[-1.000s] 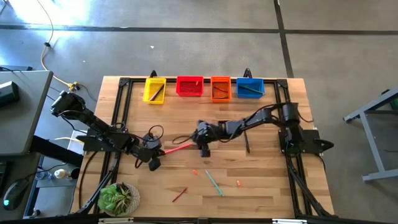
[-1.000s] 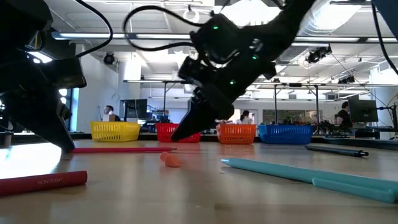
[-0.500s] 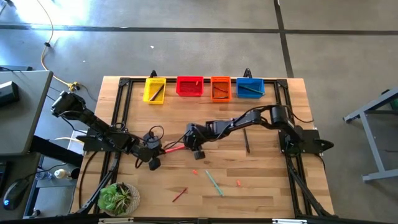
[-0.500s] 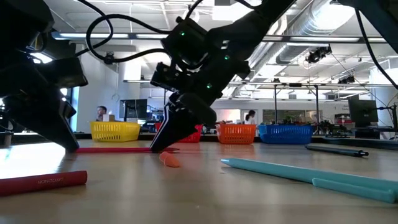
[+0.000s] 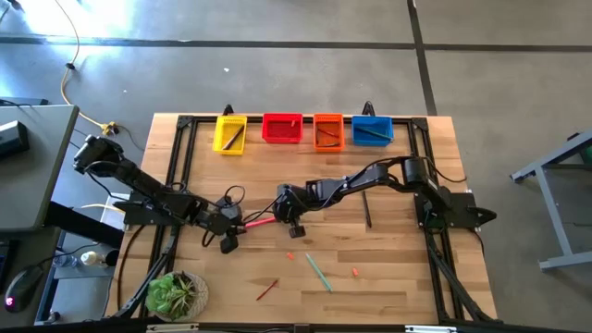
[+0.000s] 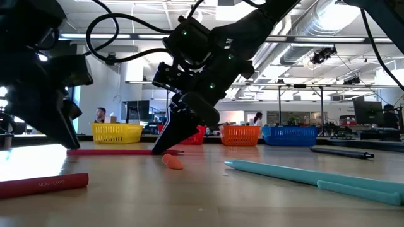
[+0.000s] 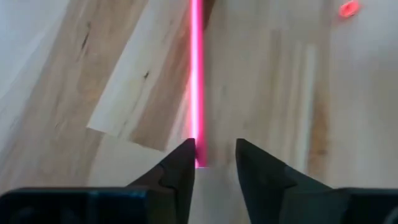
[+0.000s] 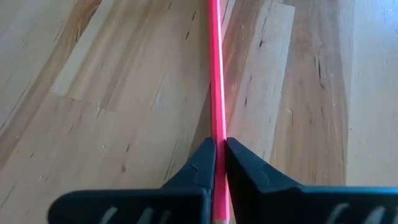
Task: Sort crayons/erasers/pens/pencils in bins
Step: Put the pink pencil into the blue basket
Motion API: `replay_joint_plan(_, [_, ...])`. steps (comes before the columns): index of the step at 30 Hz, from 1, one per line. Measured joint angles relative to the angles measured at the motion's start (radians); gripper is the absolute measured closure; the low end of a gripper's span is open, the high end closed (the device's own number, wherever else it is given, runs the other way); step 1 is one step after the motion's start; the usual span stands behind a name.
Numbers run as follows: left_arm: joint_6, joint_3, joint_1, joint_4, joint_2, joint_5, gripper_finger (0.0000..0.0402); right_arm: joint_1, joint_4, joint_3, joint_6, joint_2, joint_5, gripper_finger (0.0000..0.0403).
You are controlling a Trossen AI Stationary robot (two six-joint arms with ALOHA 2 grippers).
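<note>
Pinching a slim, glossy pink stick (image 8: 217, 93) between its tapered dark fingers (image 8: 202, 165), the right tool (image 5: 285, 213) sits low over the middle of the pale, grainy wooden desk (image 5: 388, 277). The left tool (image 5: 231, 225) stands at the stick's other end with its wedge-shaped fingers (image 7: 180, 165) parted; the stick's tip lies just inside the gap, close against one finger. Four small rectangular mesh-walled plastic bins line the far edge: yellow (image 5: 229, 134), red (image 5: 282, 129), orange (image 5: 328, 131) and blue (image 5: 372, 130). Two tiny rounded orange-pink erasers lie loose on the desk, one (image 5: 289, 255) near the right tool, the other (image 5: 354, 272) farther toward the near edge. A thin teal stick (image 5: 318, 271) lies between them, a short matte red crayon (image 5: 267, 289) nearer the front, and a dark pen (image 5: 367, 211) beside the right arm.
</note>
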Motion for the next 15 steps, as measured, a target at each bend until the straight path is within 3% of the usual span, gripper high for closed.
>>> replay_joint_plan(8, [0.046, 0.002, 0.001, -0.099, -0.175, -0.027, 0.0255, 0.0, -0.001, -0.001, 0.029, 0.0, 0.002, 0.0396])
replay_joint_plan(15, [0.128, -0.014, 0.001, -0.099, -0.344, -0.091, 0.0258, -0.001, 0.001, -0.002, 0.071, 0.0, 0.003, 0.0397])
